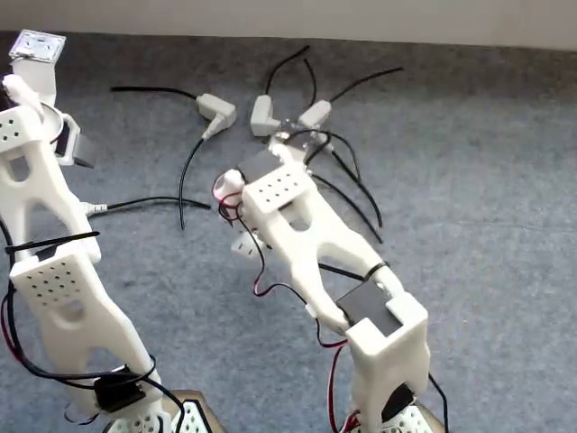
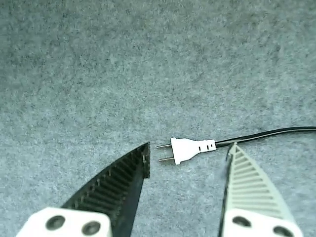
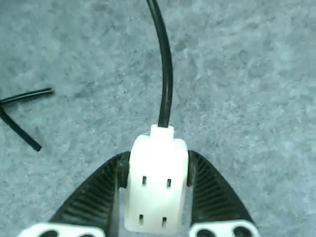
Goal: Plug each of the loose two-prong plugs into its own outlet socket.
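A loose white two-prong plug [image 2: 186, 149] lies flat on the grey carpet, its black cable [image 2: 266, 134] trailing away. My left gripper [image 2: 190, 154] hangs open above it, black finger [image 2: 123, 182] and white finger [image 2: 247, 182] on either side, not touching. In the high view the plug [image 1: 95, 207] lies beside the left arm [image 1: 41, 180]. My right gripper [image 3: 158, 165] is shut on a white outlet socket [image 3: 157, 185], whose two pairs of slots face the camera and whose black cord [image 3: 165, 64] runs away. The right gripper [image 1: 290, 144] sits mid-table.
Three more white sockets [image 1: 216, 110] [image 1: 264, 115] [image 1: 315, 114] lie at the back with black cords [image 1: 356, 194] looping over the carpet. A cut cable end [image 3: 24, 96] lies near the held socket. Open carpet stretches to the right.
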You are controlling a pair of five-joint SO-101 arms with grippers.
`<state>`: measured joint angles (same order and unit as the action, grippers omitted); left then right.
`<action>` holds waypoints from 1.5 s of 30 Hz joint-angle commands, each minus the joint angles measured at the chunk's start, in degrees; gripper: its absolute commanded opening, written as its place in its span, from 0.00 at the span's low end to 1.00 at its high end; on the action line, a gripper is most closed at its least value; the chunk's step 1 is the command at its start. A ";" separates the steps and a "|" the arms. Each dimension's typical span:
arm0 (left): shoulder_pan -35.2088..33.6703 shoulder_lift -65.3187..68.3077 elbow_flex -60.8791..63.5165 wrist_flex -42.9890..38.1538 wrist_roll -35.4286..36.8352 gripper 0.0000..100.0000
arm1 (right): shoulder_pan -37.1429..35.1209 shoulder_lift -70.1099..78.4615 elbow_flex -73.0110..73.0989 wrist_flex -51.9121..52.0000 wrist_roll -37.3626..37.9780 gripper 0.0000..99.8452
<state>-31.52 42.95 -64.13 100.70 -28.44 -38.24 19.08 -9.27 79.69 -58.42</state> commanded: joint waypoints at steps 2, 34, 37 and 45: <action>-0.04 -1.45 -0.04 0.18 -4.04 0.25 | -0.57 -3.82 7.52 -6.29 -0.70 0.19; -0.75 9.63 -0.57 -0.26 -90.02 0.15 | 4.18 -4.09 -11.56 7.34 47.65 0.30; -0.48 12.88 -0.57 -4.40 -91.25 0.09 | 4.44 -4.09 -11.56 7.34 47.65 0.30; -2.51 15.78 -0.22 -7.47 -90.46 0.08 | 4.44 -4.00 -11.38 7.43 47.74 0.30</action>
<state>-32.57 59.47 -63.96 94.02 -80.84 -34.73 18.37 -18.07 86.64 -11.38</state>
